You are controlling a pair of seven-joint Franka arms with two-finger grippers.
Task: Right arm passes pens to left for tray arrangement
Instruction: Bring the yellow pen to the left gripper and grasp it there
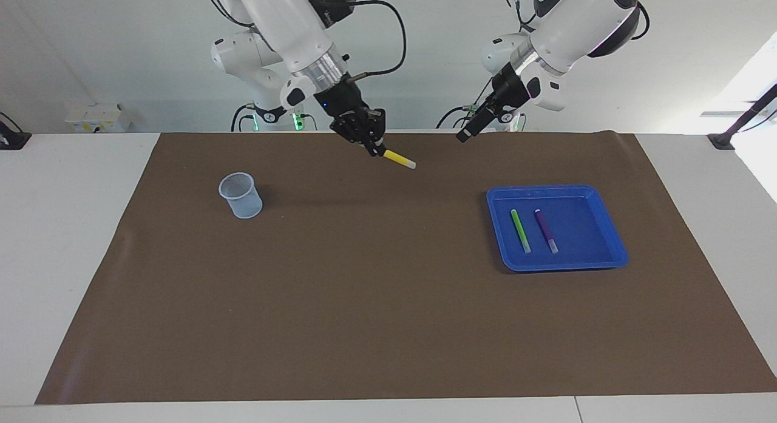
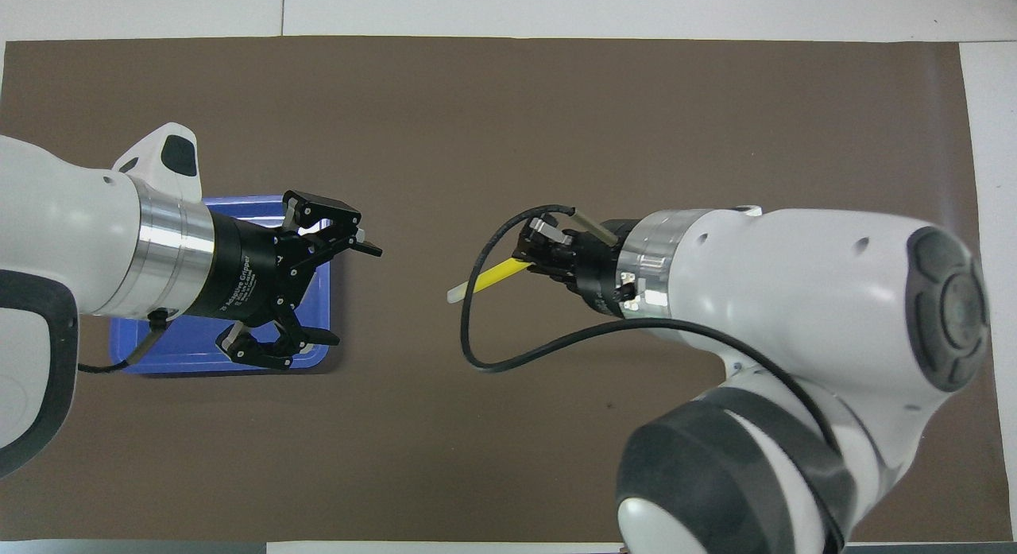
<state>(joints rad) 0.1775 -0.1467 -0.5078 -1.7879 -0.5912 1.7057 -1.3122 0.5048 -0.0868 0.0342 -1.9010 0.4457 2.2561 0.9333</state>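
Two grippers hang in the air nearest the robots, facing each other over the brown mat on the table. The right gripper is clenched on one end of the yellow pen, whose pale tip juts toward the left arm. The left gripper is up over the mat by the tray's nearer corner, its jaws spread wide with nothing between them in the overhead view. A gap separates the pen's tip from those open jaws, so the handover of the last pen seems to be the step in hand. The next move calls for closing that gap, lining the free end up between the left jaws, and having them shut before the right lets go. Farther from the robots, toward the left arm's end, the blue tray already carries the green pen and the purple pen side by side, apparently not touching. A translucent cup stands toward the right arm's end, apparently empty, though its inside is hard to read.
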